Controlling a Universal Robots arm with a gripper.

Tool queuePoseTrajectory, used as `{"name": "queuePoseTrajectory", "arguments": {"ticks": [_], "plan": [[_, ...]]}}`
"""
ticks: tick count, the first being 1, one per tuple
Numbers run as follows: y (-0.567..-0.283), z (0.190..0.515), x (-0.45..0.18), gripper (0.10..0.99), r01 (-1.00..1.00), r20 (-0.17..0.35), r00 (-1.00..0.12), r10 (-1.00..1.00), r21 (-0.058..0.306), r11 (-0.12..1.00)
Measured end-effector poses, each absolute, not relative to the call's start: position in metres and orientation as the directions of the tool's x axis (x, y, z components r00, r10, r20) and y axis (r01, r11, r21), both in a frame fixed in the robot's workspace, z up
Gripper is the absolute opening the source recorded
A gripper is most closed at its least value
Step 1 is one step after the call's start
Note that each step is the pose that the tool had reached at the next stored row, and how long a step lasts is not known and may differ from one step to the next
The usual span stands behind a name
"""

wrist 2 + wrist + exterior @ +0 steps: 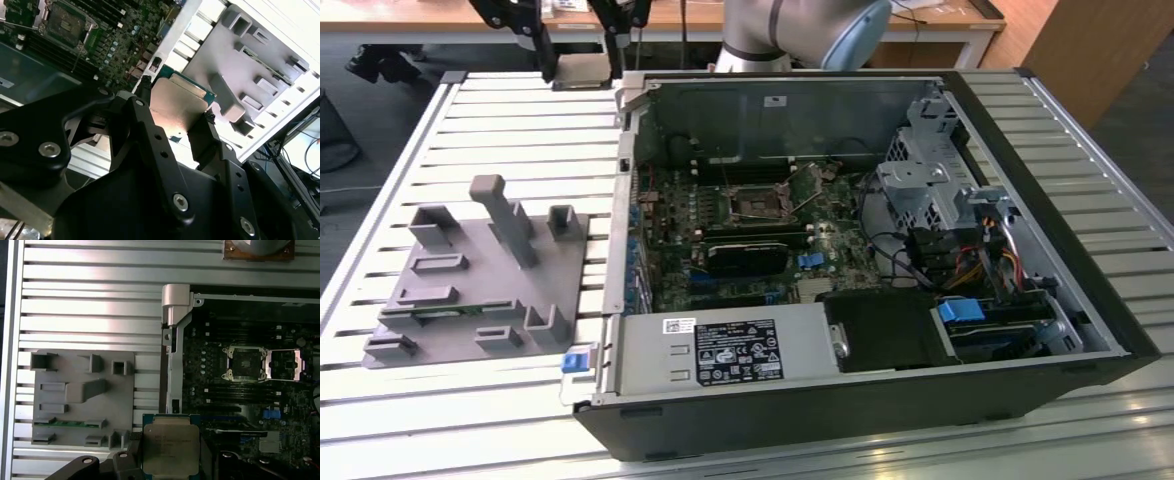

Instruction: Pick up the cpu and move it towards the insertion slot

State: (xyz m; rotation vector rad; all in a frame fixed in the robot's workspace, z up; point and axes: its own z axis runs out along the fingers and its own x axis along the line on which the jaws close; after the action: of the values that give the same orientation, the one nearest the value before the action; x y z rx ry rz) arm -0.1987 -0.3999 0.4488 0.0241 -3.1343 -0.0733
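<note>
First wrist view: the cpu is pinched at its edges by the closed hand, held above the case wall, well short of the slot. A slack edge grip could let it be tilted or dropped onto the board.

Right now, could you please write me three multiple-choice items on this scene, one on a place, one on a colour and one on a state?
1. Where is the cpu?
A. Between the end effector's fingers
B. Seated in the insertion slot
C. On the grey fixture

2. What colour is the circuit strip on the grey fixture?
A. Red
B. Green
C. Yellow

3. What state is the insertion slot in?
A. Holding a chip
B. Covered by a fan
C. Open, with a bare dark centre

Answers: 1 A, both wrist views show the fingers flanking the chip. 2 B, the first wrist view shows it green. 3 C, its metal frame lies swung aside.
</note>
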Motion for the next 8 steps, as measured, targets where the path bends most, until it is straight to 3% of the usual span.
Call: {"name": "queuePoseTrajectory", "arguments": {"ticks": [8], "plan": [[-0.4,0.449,-0.184,0.545,-0.015,0.006,-1.0,-0.015,0.047,0.999]]}}
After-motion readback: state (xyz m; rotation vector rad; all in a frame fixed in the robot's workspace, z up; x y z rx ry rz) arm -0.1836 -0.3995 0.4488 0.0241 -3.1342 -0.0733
